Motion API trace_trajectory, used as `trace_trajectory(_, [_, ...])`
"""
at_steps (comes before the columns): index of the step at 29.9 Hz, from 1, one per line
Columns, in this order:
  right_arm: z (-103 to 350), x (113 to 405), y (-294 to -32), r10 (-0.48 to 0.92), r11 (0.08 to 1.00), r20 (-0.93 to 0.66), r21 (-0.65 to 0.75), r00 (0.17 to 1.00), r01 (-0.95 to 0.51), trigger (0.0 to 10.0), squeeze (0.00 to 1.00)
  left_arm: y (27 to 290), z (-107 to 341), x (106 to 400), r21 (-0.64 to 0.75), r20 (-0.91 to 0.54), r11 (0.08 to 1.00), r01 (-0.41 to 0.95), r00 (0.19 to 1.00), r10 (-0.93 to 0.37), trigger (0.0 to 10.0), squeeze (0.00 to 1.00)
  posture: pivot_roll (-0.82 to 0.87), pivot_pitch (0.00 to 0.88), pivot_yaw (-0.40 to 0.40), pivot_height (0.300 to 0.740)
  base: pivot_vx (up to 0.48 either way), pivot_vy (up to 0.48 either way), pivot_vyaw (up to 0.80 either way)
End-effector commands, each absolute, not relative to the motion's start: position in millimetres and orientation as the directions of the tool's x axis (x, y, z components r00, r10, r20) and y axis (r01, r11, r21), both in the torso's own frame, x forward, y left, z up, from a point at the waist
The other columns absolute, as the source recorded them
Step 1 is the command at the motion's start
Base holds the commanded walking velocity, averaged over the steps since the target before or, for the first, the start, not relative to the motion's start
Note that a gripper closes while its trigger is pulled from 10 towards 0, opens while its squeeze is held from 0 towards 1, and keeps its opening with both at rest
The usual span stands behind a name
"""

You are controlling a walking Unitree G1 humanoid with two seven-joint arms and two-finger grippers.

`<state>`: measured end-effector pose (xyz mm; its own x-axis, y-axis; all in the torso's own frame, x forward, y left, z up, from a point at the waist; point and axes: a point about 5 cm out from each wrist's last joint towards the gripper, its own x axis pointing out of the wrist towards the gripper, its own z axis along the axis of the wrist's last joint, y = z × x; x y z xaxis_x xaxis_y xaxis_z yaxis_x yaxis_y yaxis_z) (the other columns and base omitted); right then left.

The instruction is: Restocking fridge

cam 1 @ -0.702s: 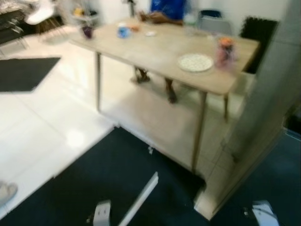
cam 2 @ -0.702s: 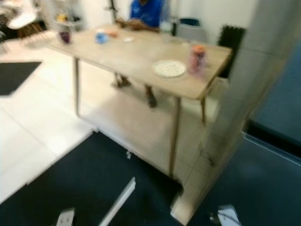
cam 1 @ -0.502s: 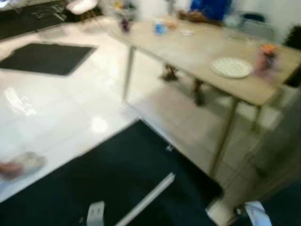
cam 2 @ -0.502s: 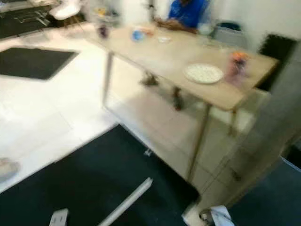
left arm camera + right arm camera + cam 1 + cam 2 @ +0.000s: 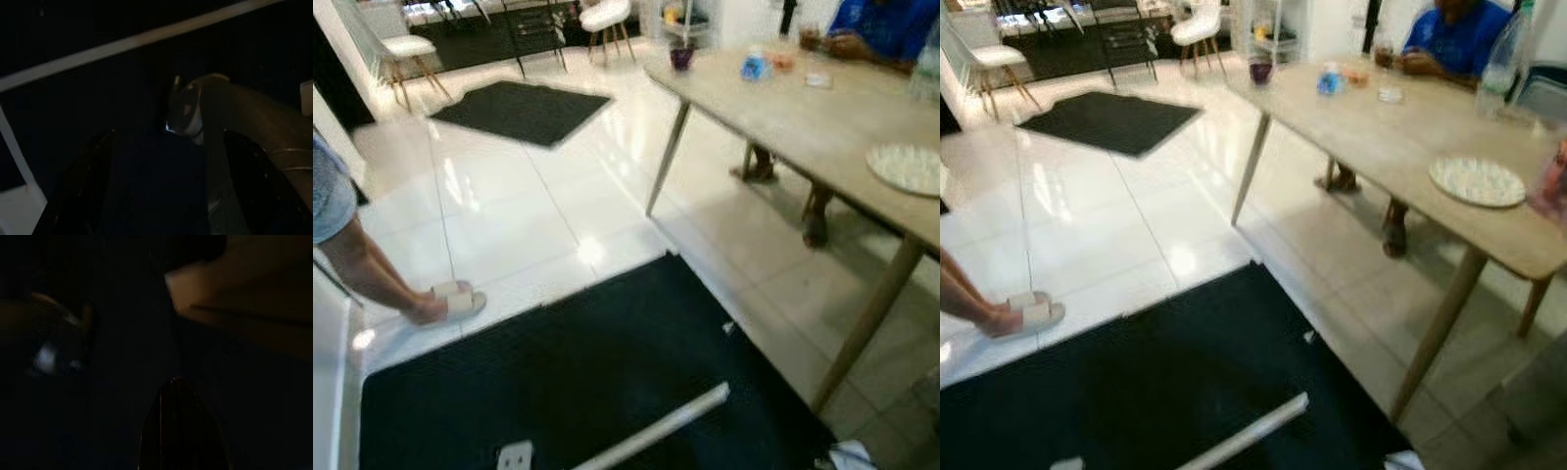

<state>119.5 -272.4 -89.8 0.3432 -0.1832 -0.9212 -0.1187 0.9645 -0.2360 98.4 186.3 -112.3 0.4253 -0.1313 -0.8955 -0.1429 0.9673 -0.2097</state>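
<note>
Fridge restocking has no fridge in sight from where I stand; what faces the robot is a white tiled floor [image 5: 1126, 245] with two dark mats, one [image 5: 1165, 382] right underfoot and one [image 5: 1108, 119] farther off. One long wooden tabletop [image 5: 1400, 147] runs along the right, and one person in blue [image 5: 1454, 39] sits at its far end. On it I count one white plate [image 5: 1477, 181], one clear bottle [image 5: 1503, 59], one dark cup [image 5: 1260, 70] and one small blue item [image 5: 1331, 81]. No writing is legible. Another person's sandalled foot [image 5: 1023, 315] stands at the left. The left end effector [image 5: 161, 196] hangs with its two fingers spread apart, holding nothing. Of the right end effector [image 5: 178, 431] I cannot tell; it is too dark.
</note>
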Motion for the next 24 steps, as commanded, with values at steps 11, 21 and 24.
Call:
trace_trajectory(11, [-91.6, 112.5, -273.0, -0.185, 0.964, -0.925, -0.236, 0.332, -0.12, 10.0, 0.0, 181.6, -113.8, 95.5, -0.192, -0.906, 0.976, -0.103, 0.402, -0.136, 10.0, 0.0, -0.02, 0.0, -0.005, 0.74, 0.145, 0.0, 0.0])
trace_trajectory(21, [-92.4, 109.6, -273.0, -0.181, 0.965, -0.928, -0.231, 0.325, -0.122, 10.0, 0.0, 182.3, -113.9, 95.3, -0.184, -0.91, 0.979, -0.09, 0.392, -0.134, 10.0, 0.0, -0.02, 0.0, -0.005, 0.74, 0.293, 0.0, 0.0])
trace_trajectory(24, [-92.4, 109.9, -272.7, -0.178, 0.966, -0.929, -0.227, 0.326, -0.12, 10.0, 0.0, 182.4, -113.8, 95.8, -0.184, -0.91, 0.979, -0.09, 0.392, -0.135, 10.0, 0.0, -0.02, 0.0, -0.005, 0.74, 0.323, 0.0, 0.0])
